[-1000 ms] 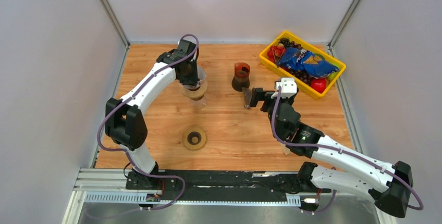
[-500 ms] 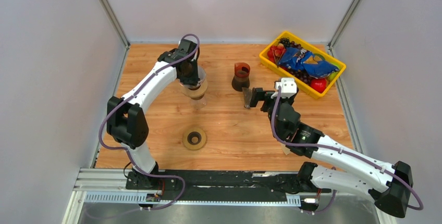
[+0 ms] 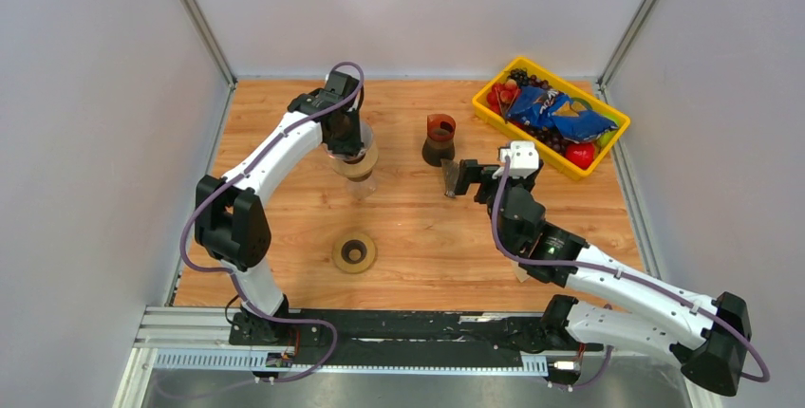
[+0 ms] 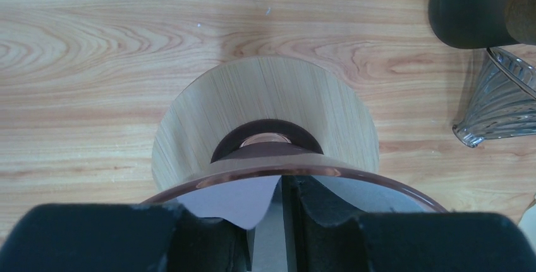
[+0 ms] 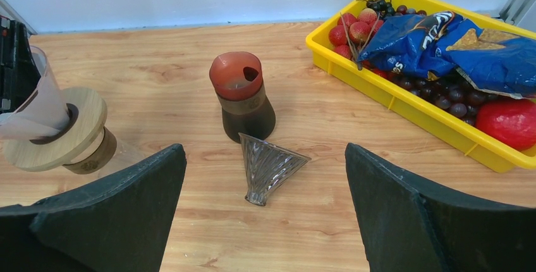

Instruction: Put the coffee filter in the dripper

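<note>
Bag [image 5: 430, 45] lettering illegible, left fingers [image 4: 208, 241] pinching filter [image 4: 235, 200]

A yellow tray [image 5: 404, 109] of fruit [image 5: 509, 120] and a chip bag [image 5: 436, 47] stands near a brown jug [image 5: 243, 98].

Open tabletop [image 3: 418, 228] between dripper [image 3: 363, 163] and right tool [image 3: 458, 178]; carafe [image 3: 439, 139] stands behind

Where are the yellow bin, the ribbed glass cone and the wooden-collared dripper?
yellow bin [image 5: 404, 112]: right wrist view, front wall.
glass cone [image 5: 272, 166]: right wrist view, ribbed side.
dripper [image 5: 82, 126]: right wrist view, wooden collar.
</note>
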